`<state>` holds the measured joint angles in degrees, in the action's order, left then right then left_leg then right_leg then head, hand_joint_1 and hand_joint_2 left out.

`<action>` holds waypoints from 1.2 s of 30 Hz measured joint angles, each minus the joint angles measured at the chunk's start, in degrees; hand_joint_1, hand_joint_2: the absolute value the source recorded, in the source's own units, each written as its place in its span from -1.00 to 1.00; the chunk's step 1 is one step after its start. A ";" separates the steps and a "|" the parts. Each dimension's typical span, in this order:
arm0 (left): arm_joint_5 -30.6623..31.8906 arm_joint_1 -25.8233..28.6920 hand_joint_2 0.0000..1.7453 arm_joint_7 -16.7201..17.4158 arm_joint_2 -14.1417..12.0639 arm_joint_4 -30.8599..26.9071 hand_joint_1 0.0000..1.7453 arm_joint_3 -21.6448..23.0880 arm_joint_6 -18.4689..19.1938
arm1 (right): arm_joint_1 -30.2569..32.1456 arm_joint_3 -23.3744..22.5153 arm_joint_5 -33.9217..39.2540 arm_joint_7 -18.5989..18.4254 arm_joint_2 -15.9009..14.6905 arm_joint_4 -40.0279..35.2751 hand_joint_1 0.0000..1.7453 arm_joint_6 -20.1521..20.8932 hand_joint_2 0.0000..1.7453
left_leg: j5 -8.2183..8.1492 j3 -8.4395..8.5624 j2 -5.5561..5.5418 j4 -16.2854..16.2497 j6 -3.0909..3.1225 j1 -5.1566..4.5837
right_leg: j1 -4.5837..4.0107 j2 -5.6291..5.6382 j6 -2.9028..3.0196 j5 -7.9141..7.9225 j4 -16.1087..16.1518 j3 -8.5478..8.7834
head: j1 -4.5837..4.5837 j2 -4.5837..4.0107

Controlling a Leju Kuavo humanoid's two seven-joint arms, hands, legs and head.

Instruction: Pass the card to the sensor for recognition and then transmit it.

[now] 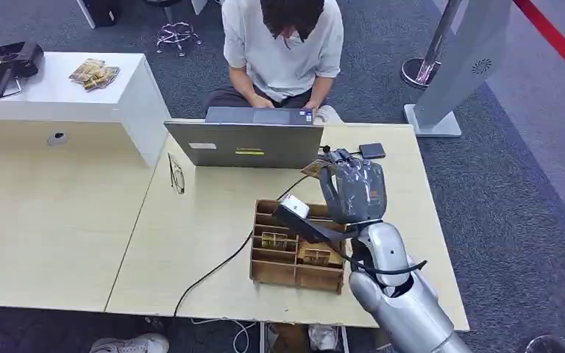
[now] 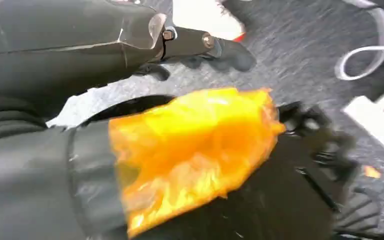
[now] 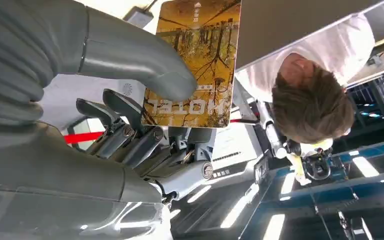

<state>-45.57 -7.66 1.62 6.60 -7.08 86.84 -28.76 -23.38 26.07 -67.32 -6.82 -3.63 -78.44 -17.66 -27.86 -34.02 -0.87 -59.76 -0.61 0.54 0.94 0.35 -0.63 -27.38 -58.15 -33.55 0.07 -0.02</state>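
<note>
A: Part of the card (image 1: 314, 168) sat hidden behind the right hand (image 1: 353, 191) in the head view, much of it poking out.

B: Yep, and the thumb covered part of it up close too. The left hand (image 2: 200, 42) was blurry, maybe empty, couldn't tell. The wooden tray (image 1: 268, 271) cards were too small to read.

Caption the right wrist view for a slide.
Right hand pinches a yellow hotel card between thumb and fingers, with a seated person beyond.
</note>
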 joint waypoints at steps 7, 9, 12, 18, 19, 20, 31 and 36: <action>0.26 -0.83 -1.00 1.20 0.94 0.00 -1.00 0.55 0.68 | -0.63 -0.81 -1.29 0.26 0.00 0.63 1.00 0.44 1.00 | 0.01 0.01 0.00 0.03 -0.01 0.06 | -0.07 -0.01 0.01 -0.01 -0.04 0.00 | 0.02 0.00; 0.59 -0.86 -1.00 1.22 1.01 0.00 -1.00 0.59 0.78 | -0.72 -1.05 -1.77 0.07 0.00 0.68 1.00 0.39 1.00 | 0.01 0.00 -0.02 0.03 -0.01 0.07 | -0.07 -0.01 0.01 -0.01 -0.04 0.00 | 0.02 0.02; 1.05 -0.92 -1.00 1.31 1.05 0.00 -1.00 0.63 1.03 | -1.29 -1.57 -2.31 -0.26 0.02 0.79 1.00 0.46 1.00 | 0.01 -0.01 0.00 0.03 -0.01 0.07 | -0.07 0.00 0.01 -0.01 -0.05 0.00 | 0.02 0.00; 1.86 -1.06 -1.00 1.88 1.20 0.00 -1.00 0.76 1.20 | -2.44 -2.14 -3.50 -0.88 0.02 1.29 1.00 0.66 1.00 | 0.01 -0.01 -0.01 0.03 -0.01 0.06 | -0.06 -0.01 0.01 -0.01 -0.04 0.01 | 0.00 0.00; 2.07 -1.06 -1.00 1.88 1.20 0.00 -1.00 0.76 1.20 | -2.63 -2.27 -3.69 -0.96 0.04 1.38 1.00 0.66 1.00 | 0.01 -0.01 -0.01 0.02 -0.01 0.06 | -0.06 -0.01 0.01 -0.01 -0.04 0.01 | 0.02 0.00; 2.27 -1.06 -1.00 1.88 1.20 0.00 -1.00 0.79 1.22 | -2.86 -2.42 -3.89 -0.96 0.09 1.55 1.00 0.66 1.00 | 0.01 -0.01 -0.01 0.02 -0.01 0.06 | -0.06 -0.01 0.01 -0.01 -0.04 0.01 | 0.00 0.00; 3.93 -1.24 -1.00 2.18 1.22 0.00 -1.00 0.79 1.77 | -6.20 -3.30 -5.81 -2.01 0.77 3.93 1.00 1.88 1.00 | 0.01 -0.01 -0.01 0.03 -0.02 0.07 | -0.07 -0.01 0.01 -0.01 -0.05 0.01 | 0.00 0.00; 4.68 -1.40 -1.00 2.93 1.22 0.00 -1.00 0.79 2.05 | -8.17 -3.45 -6.49 -2.32 1.14 6.08 1.00 2.60 1.00 | 0.01 -0.01 -0.01 0.02 -0.02 0.06 | -0.07 -0.01 0.01 0.00 -0.05 0.01 | 0.02 0.02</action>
<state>-40.89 -9.06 4.55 7.82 -7.08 87.62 -26.71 -31.55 22.62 -73.81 -9.14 -2.49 -72.37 -15.06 -27.85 -34.02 -0.88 -59.73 -0.63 0.60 0.87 0.35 -0.62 -27.38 -58.20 -33.55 0.09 0.00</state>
